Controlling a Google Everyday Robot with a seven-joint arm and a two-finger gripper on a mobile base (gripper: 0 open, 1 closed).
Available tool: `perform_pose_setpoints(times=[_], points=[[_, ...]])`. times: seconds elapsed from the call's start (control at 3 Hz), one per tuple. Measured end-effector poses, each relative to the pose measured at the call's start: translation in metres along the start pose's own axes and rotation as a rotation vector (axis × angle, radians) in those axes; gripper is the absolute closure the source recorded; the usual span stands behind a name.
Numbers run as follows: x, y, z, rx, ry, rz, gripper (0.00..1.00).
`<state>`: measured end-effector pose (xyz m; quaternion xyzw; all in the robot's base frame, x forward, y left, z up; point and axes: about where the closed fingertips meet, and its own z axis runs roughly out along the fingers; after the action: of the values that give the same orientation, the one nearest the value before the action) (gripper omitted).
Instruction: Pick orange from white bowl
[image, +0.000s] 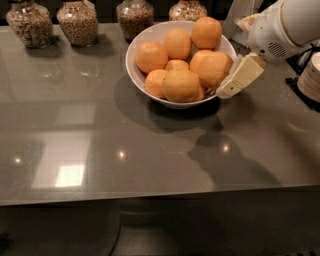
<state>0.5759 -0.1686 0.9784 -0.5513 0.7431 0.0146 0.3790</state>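
Now gripper (231, 87) at white bowl (131, 70) right rim, beside orange (215, 67); state unclear.

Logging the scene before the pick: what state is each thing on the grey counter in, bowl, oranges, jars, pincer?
Wide glossy white ceramic bowl: upright, heaped with oranges.
Large round deep-orange orange: lying in the bowl's right side, not yet lifted.
Four glass jars of grain: upright, full, in a row at the back.
Cream-coloured pincer: low beside the bowl's right rim, next to that orange.
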Motion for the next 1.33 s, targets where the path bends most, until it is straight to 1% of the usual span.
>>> perform_pose_setpoints(times=[0.33,0.67,1.0,1.33], points=[[-0.005,-0.008,0.008,0.041,-0.035,0.033,0.00],[-0.004,-0.011,0.016,0.058,-0.045,0.062,0.18],[-0.001,-0.009,0.023,0.056,-0.044,0.085,0.22],[0.004,-0.008,0.030,0.051,-0.036,0.101,0.18]])
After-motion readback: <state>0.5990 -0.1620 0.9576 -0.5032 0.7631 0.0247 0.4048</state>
